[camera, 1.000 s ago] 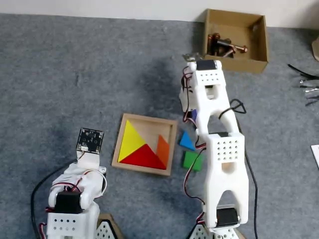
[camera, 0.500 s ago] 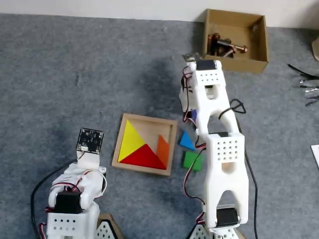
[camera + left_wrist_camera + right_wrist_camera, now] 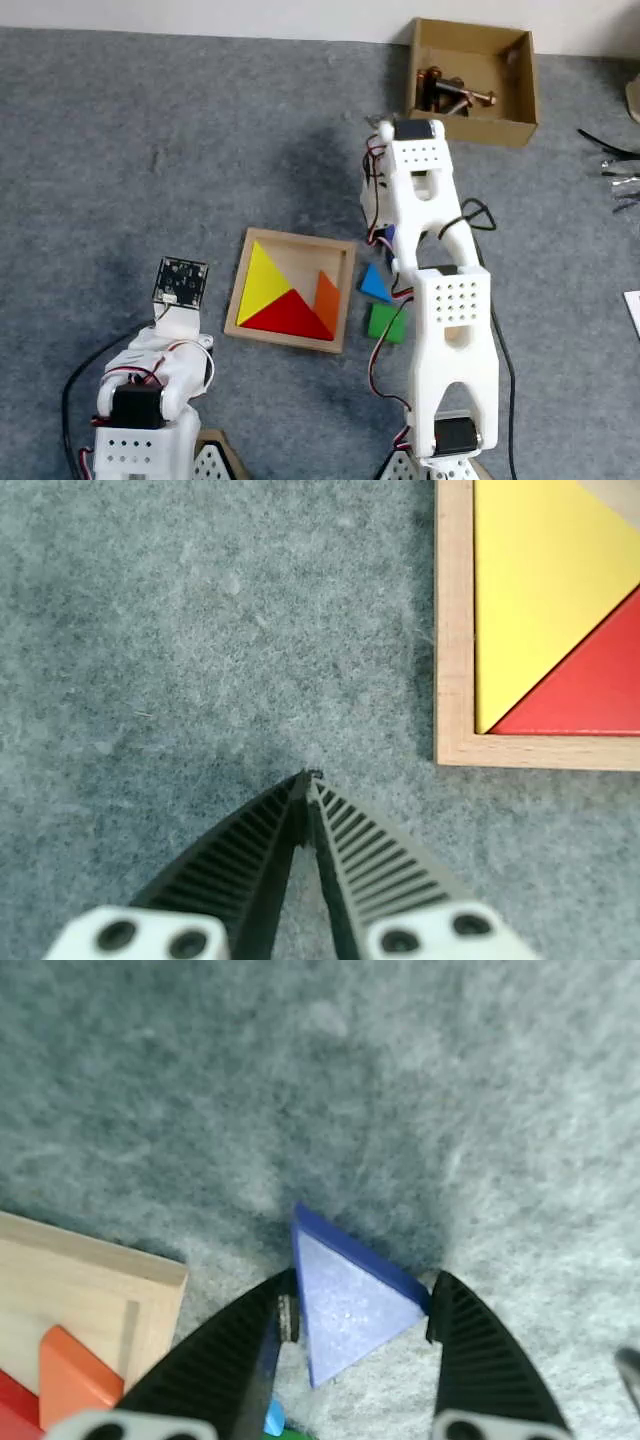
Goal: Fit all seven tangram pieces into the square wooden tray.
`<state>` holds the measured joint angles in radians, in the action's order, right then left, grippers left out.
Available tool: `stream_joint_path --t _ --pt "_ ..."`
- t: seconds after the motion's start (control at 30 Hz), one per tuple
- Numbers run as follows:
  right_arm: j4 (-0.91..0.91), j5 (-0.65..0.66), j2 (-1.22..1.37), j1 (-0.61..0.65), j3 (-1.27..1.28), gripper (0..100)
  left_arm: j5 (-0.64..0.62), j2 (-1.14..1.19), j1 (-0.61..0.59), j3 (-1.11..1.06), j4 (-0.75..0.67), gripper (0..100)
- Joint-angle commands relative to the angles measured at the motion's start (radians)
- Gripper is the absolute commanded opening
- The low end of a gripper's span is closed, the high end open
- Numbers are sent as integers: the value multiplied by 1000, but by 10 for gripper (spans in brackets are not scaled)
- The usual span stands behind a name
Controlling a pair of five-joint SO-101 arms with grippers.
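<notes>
Right tool (image 3: 362, 1295) clamped on a dark blue triangle (image 3: 345, 1312) beside the square wooden tray (image 3: 290, 238).
The tray holds a yellow triangle (image 3: 262, 280), a red triangle (image 3: 290, 315) and an orange piece (image 3: 327, 292). A light blue triangle (image 3: 375, 284) and a green square (image 3: 386, 322) lie on the grey carpet (image 3: 150, 150) just beside it. The left tool (image 3: 308, 777) is pressed closed and empty, near a tray corner.
</notes>
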<state>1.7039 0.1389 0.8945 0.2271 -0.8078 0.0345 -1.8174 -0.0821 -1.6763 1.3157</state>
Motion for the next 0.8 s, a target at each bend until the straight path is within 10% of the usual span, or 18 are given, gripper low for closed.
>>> stream_joint_path --t 0.0,0.77 --pt "15 9 -104 13 -65 158 9 -5 -10 -19 5 5" --pt "50 11 -108 12 -68 145 9 -5 -10 -19 5 5"
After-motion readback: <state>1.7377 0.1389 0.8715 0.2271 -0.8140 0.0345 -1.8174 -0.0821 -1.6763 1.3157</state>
